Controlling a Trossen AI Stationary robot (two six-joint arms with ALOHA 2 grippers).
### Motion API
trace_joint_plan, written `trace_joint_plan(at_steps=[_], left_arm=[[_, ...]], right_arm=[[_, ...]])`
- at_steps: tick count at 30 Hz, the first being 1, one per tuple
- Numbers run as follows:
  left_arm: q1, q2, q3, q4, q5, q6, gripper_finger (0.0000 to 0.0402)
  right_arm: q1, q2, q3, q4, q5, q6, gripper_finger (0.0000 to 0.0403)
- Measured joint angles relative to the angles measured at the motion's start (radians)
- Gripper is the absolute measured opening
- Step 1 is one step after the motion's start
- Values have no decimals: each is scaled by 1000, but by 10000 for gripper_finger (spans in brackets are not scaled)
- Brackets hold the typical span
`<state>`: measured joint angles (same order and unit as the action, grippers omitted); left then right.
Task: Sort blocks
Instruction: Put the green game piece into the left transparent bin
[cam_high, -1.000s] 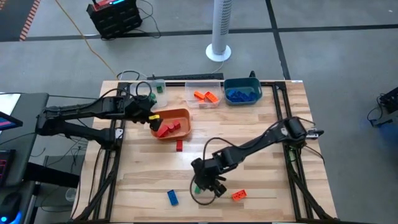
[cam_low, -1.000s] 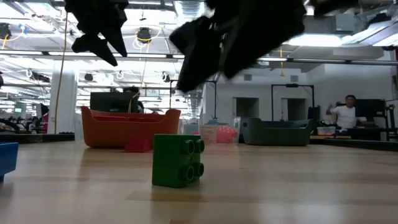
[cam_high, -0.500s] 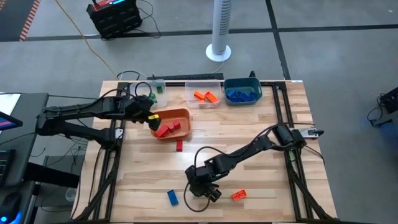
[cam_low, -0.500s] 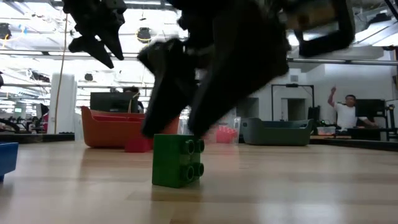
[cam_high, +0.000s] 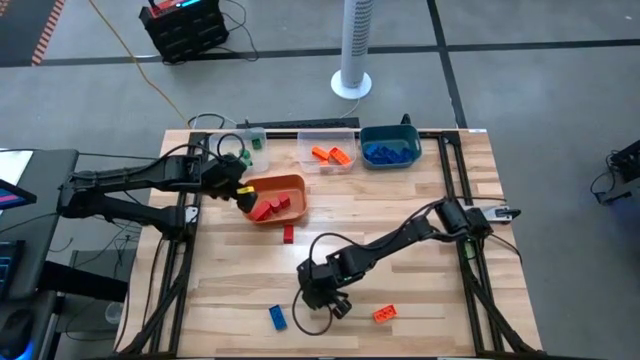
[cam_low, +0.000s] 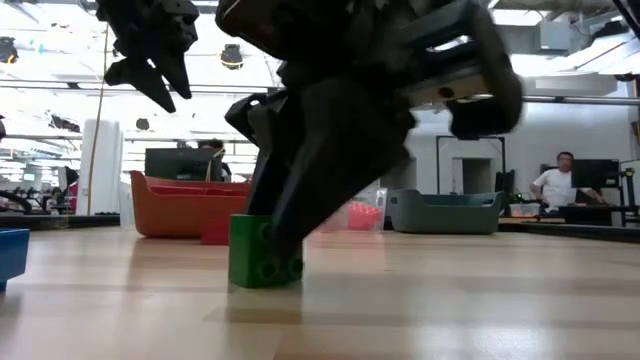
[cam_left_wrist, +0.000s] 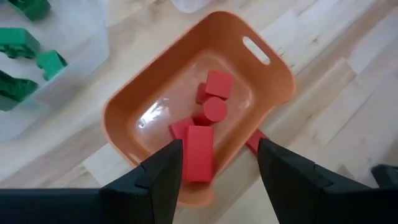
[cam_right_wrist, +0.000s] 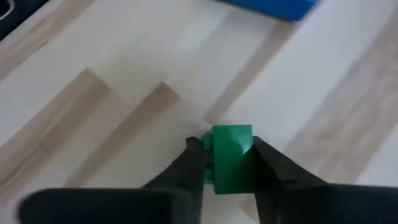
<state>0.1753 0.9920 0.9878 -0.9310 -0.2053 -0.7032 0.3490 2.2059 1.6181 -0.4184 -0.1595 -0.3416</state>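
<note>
A green block (cam_right_wrist: 231, 149) stands on the table near its front middle, with my right gripper (cam_right_wrist: 229, 168) shut on it; the low view shows the block (cam_low: 262, 250) under the gripper (cam_low: 275, 225). In the high view the gripper (cam_high: 318, 297) hides it. My left gripper (cam_left_wrist: 219, 146) hangs open above the left rim of the orange bin (cam_left_wrist: 273, 81), which holds several red blocks (cam_left_wrist: 200, 152). A blue block (cam_high: 277, 317), an orange block (cam_high: 383, 314) and a red block (cam_high: 288, 234) lie loose on the table. My right gripper pinches the green block between its two fingers (cam_right_wrist: 194, 165), one on each of two opposite side faces (cam_right_wrist: 216, 163). The fingers slant down onto it from above and from the table's right. The block's underside rests on the table (cam_low: 262, 284).
Along the far edge stand a clear bin with green blocks (cam_high: 252, 140), a clear bin with orange blocks (cam_high: 328, 152) and a teal bin with blue blocks (cam_high: 390, 146). The orange bin (cam_high: 272, 198) sits left of centre. A person shows in the room beyond (cam_low: 553, 185).
My right gripper has come down and a little toward the table's left over the green block, and its fingers have shut on the block's sides. The block has shifted slightly along the table and stays on it.
</note>
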Motion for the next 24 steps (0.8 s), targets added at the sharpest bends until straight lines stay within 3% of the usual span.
trace_joint_plan(at_steps=[3,7,11,17,24], left_arm=[[0,0,0,0,44,-5,199],[0,-14,0,1,126,5,199],[0,-49,0,11,170,-20,199],[0,-118,0,90,178,-36,199],[0,-140,0,471,179,19,199]], right_arm=[[-23,0,14,-21,0,51,62],[-75,-18,64,-149,9,122,57],[-132,-112,97,-213,158,164,57],[-164,-309,99,-119,446,170,57],[-195,-429,98,143,506,211,57]])
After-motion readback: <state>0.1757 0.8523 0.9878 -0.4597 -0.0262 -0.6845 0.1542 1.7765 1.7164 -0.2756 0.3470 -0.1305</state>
